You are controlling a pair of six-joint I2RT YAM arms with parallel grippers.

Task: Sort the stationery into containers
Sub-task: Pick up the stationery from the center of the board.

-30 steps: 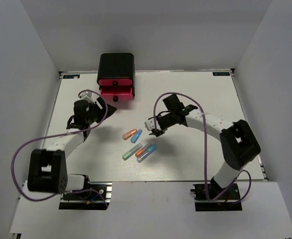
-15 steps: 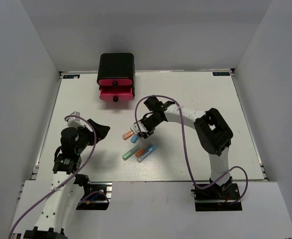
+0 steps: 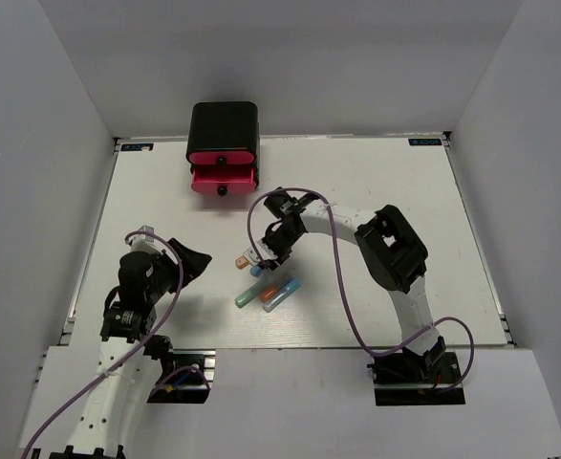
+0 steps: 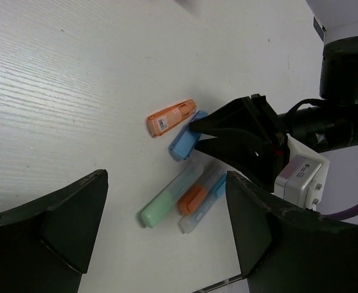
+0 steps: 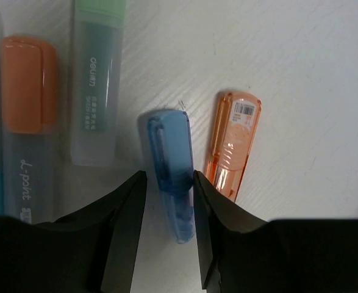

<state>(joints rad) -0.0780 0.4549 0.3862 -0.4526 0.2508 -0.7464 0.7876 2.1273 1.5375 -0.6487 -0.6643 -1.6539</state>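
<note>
The blue capsule [image 5: 168,165] is seen lying near the middle of the white desk [image 3: 385,201]. It is straddled but not yet grasped by the right fingers [image 5: 127,210]. In the right wrist view one dark finger is seen along each long flank, and a gap is visible on the left side. Roughly the nearer half of the capsule is enclosed between them, while its rounded far end projects beyond the tips. The capsule is still resting on the surface.

The orange capsule [image 5: 232,143] is laid almost parallel just beside the blue one and apart from it. Its near end is close to the outer face of one finger, though contact there cannot be judged. On the opposite side a clear piece [image 5: 96,91] with a green cap is found. Beyond that lies an orange-capped clear piece [image 5: 23,122], set side by side with it. In the top view these two are grouped slightly nearer the arm bases than the blue capsule.

The black box [image 3: 223,122] is placed at the far edge of the desk, well apart from the capsules. Of its pink-red drawers [image 3: 223,179], the lower visible one stands out further than the one above.

The left fingers [image 4: 69,220] are spread wide with nothing held between them. They are kept at the left of the desk, well apart from the blue capsule.
</note>
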